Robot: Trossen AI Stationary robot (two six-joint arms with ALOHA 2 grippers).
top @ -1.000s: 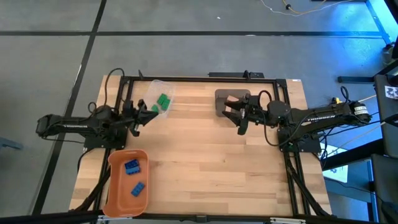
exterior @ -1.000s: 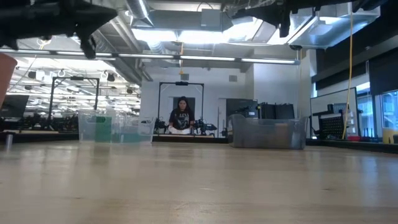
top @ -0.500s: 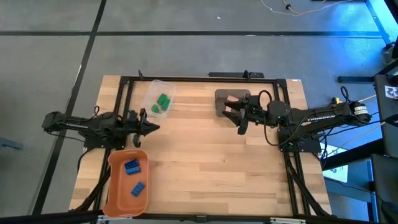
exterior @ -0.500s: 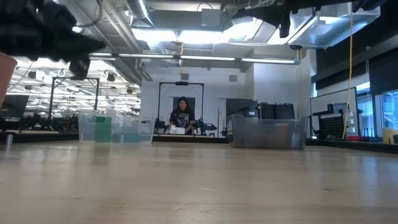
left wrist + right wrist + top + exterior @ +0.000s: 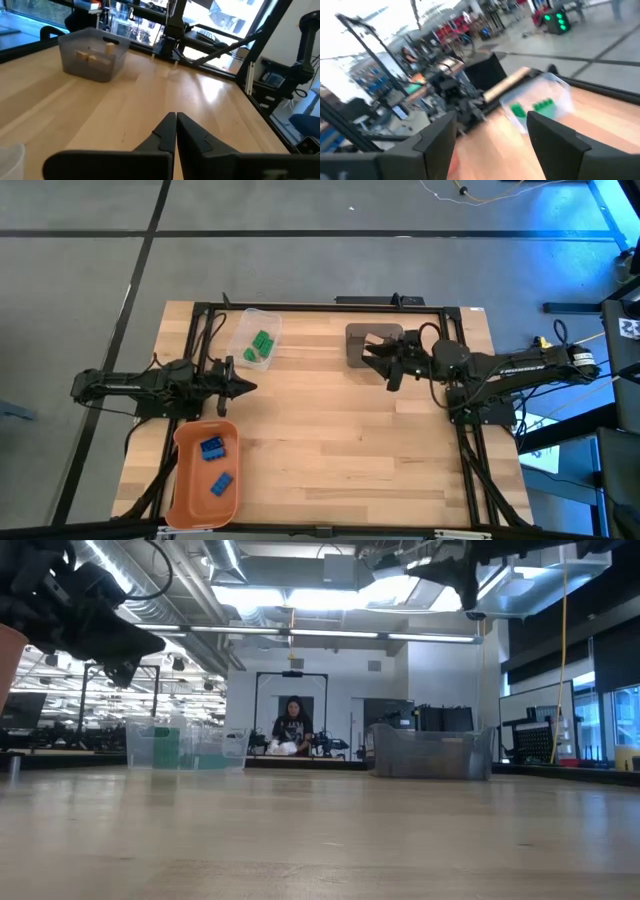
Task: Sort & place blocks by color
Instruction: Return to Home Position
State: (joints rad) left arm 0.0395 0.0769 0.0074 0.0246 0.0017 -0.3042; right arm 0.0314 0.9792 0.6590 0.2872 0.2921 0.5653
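Green blocks point(image 5: 261, 345) lie in the clear bin point(image 5: 243, 330) at the far left and also show in the right wrist view point(image 5: 542, 105). Blue blocks point(image 5: 212, 447) lie in the orange bin point(image 5: 184, 480) at the near left. Tan blocks point(image 5: 93, 56) lie in the grey bin point(image 5: 85, 67). My left gripper point(image 5: 250, 387) is shut and empty, above the table between the clear and orange bins, pointing toward the table's right; its fingers show closed in its wrist view point(image 5: 176, 116). My right gripper point(image 5: 372, 353) is open and empty over the grey bin point(image 5: 352, 334).
A black frame point(image 5: 330, 305) runs round the table's edges. The table's middle and near right are bare wood point(image 5: 350, 450). In the low view a person point(image 5: 291, 730) sits far behind the table, beyond the bins.
My left gripper has drawn back from beside the clear bin toward the table's near edge and turned to point toward the table's right. My right gripper stays over the grey bin, shifting only slightly.
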